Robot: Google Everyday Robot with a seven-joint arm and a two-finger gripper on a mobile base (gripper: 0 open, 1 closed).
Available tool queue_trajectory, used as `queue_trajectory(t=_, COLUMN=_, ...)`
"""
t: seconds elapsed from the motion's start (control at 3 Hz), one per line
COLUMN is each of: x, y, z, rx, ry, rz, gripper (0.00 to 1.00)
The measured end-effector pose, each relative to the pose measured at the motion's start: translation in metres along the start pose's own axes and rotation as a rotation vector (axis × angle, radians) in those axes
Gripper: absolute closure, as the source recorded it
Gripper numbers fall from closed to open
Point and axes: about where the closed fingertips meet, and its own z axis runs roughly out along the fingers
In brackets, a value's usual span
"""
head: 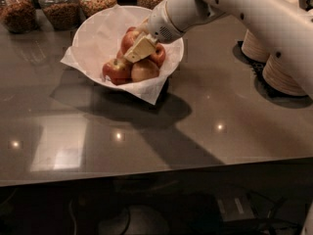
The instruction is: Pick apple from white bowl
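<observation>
The white bowl [93, 38], lined with crinkled white paper, stands at the back left of the dark counter. Several red-yellow apples lie in it: one at the front left [116, 70], one at the front [145, 70], one at the right [158, 56] and one behind [128, 37]. My gripper [140, 48] reaches down into the bowl from the upper right. Its cream tip sits among the apples, over the middle of the pile. My white arm [234, 4] hides the bowl's far right rim.
Several glass jars of nuts and grains [59, 6] line the back edge behind the bowl. Stacked beige paper bowls [281, 72] stand on a dark mat at the right. The counter's front edge [146, 173] runs across the lower part of the view.
</observation>
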Motion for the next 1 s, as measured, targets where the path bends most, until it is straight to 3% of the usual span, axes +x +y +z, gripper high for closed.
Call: queue_trajectory(t=1.0, x=-0.021, y=-0.014, z=-0.052, rx=0.059, ry=-0.067, rz=-0.077, gripper=1.0)
